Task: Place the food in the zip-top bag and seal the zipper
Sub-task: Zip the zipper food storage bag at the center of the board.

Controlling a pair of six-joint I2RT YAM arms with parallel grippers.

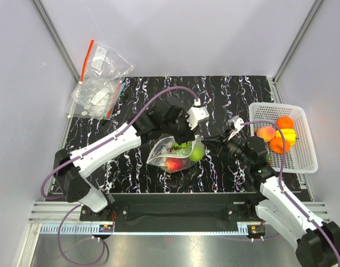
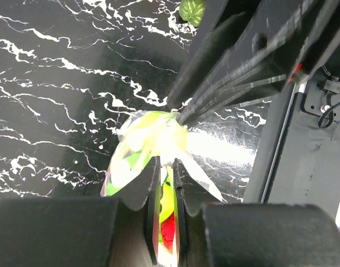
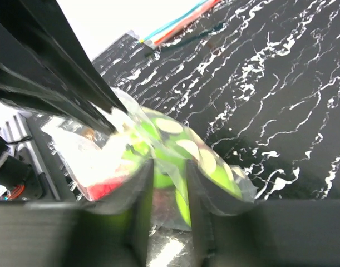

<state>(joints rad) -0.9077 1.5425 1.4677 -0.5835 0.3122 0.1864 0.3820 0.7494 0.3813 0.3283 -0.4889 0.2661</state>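
Clear zip-top bag (image 1: 163,154): red and green food (image 1: 173,164) | white basket (image 1: 309,162): orange fruits (image 1: 285,122)

Zip-top bag (image 1: 160,154) of food (image 1: 173,164); white basket (image 1: 304,159) right

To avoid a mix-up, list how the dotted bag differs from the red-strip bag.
The dotted bag holds green and red food; the red-strip bag is empty. The dotted bag is central over the mat; the red-strip bag lies at its far-left corner, partly off. Both are clear plastic.
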